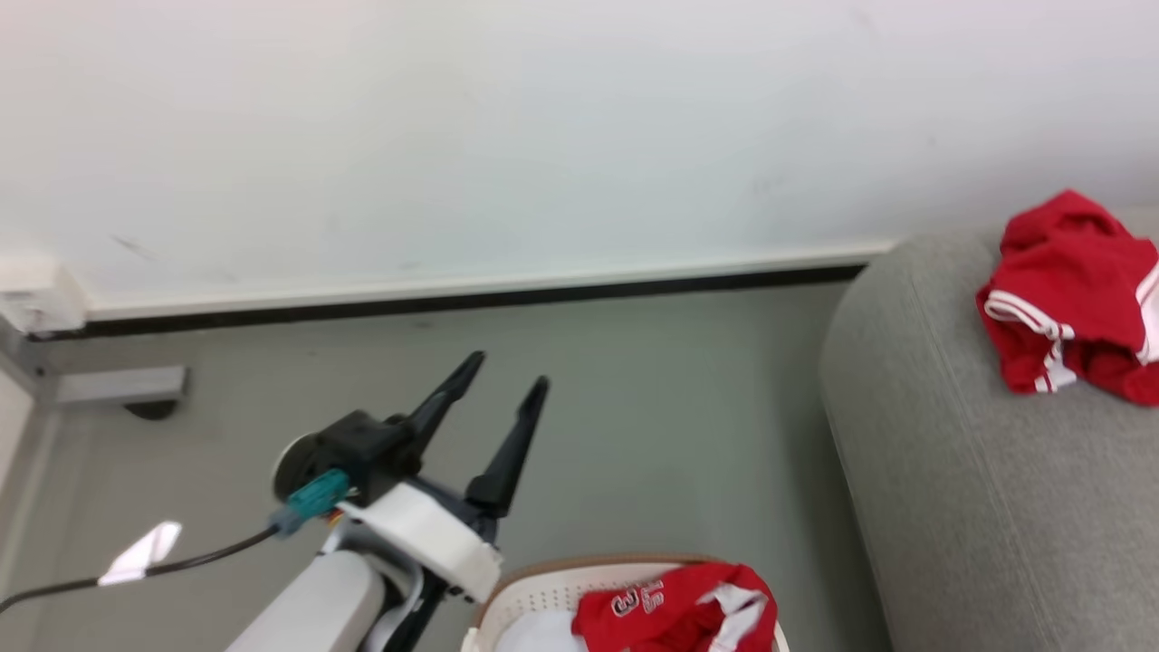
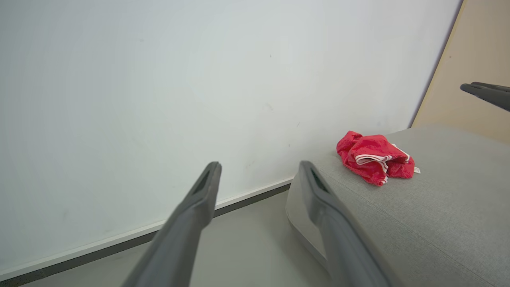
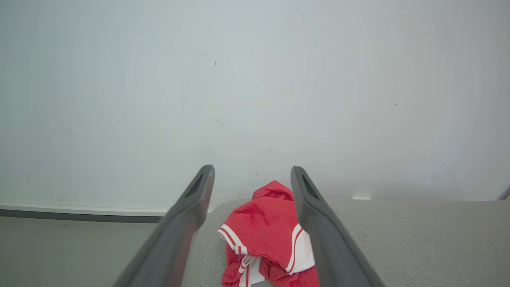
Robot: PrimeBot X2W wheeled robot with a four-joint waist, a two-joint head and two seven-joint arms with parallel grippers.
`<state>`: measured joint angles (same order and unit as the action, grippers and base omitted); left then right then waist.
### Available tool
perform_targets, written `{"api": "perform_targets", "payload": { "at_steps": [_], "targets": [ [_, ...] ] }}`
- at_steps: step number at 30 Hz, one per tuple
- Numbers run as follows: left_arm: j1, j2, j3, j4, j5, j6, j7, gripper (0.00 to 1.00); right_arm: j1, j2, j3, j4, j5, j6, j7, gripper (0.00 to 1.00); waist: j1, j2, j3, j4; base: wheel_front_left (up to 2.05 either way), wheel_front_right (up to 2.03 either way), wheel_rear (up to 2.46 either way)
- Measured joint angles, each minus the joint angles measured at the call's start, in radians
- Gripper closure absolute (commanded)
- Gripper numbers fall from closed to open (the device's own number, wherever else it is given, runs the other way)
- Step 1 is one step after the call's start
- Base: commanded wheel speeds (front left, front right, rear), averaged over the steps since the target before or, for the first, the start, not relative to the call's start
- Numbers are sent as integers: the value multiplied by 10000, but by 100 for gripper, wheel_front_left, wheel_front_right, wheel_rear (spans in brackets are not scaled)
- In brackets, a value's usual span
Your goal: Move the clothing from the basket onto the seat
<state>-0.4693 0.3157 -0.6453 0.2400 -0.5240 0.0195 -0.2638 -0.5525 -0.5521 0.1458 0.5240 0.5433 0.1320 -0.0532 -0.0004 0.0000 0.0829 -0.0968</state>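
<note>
Clothing (image 1: 1073, 290), red with white stripes, lies crumpled on the seat (image 1: 960, 507); another numbered red piece (image 1: 670, 616) sits in the basket (image 1: 543, 593) near it. Left tool (image 1: 507, 371) is released, above the floor (image 1: 634, 407). Right tool (image 3: 252, 170) is spread wide, empty, pointing toward the clothing on the seat.

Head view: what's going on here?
One red garment with white stripes lies on the large grey fabric seat. Another red numbered garment sits in the round white perforated plastic basket. The left pincer, over the floor, and the right pincer, aimed at the seat's garment, are both open and empty.
</note>
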Motion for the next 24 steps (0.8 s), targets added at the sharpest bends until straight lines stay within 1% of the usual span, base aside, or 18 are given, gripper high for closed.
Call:
{"api": "perform_targets", "payload": {
  "at_steps": [3,7,9,11,13,17,20,24],
  "targets": [
    [403,100,460,-4,-6,155,-4,0,681,399,-192,-888,69,0,-418,0,0,0,-338,231,0,0,0],
    [1017,119,1066,44,21,347,-4,0,1835,1319,-374,-1866,29,0,-986,0,-1,1,-702,540,0,0,0],
    [1247,130,1373,44,111,422,-2,0,2273,1743,-541,-2253,-234,0,-1243,0,1,1,-792,704,0,0,0],
    [1479,125,1680,40,238,433,-2,0,2661,2205,-683,-2575,-575,0,-1473,0,0,1,-851,851,0,0,0],
    [1697,161,1858,61,681,449,-4,0,3104,2652,-752,-2840,-844,0,-1664,0,1,0,-900,965,0,0,0],
    [2233,-36,2443,54,1034,431,-2,0,4048,3354,-750,-3183,-1154,0,-1929,0,1,1,-1031,1151,0,0,0],
    [2635,-192,2949,2,1375,376,-4,0,4677,3664,-477,-3292,-1158,0,-2010,0,2,1,-1113,1216,0,0,0],
    [3068,-368,3496,-61,2029,328,-4,0,5224,3827,-368,-3241,-1149,0,-2036,0,2,1,-1145,1267,0,0,0]
  ]
}}
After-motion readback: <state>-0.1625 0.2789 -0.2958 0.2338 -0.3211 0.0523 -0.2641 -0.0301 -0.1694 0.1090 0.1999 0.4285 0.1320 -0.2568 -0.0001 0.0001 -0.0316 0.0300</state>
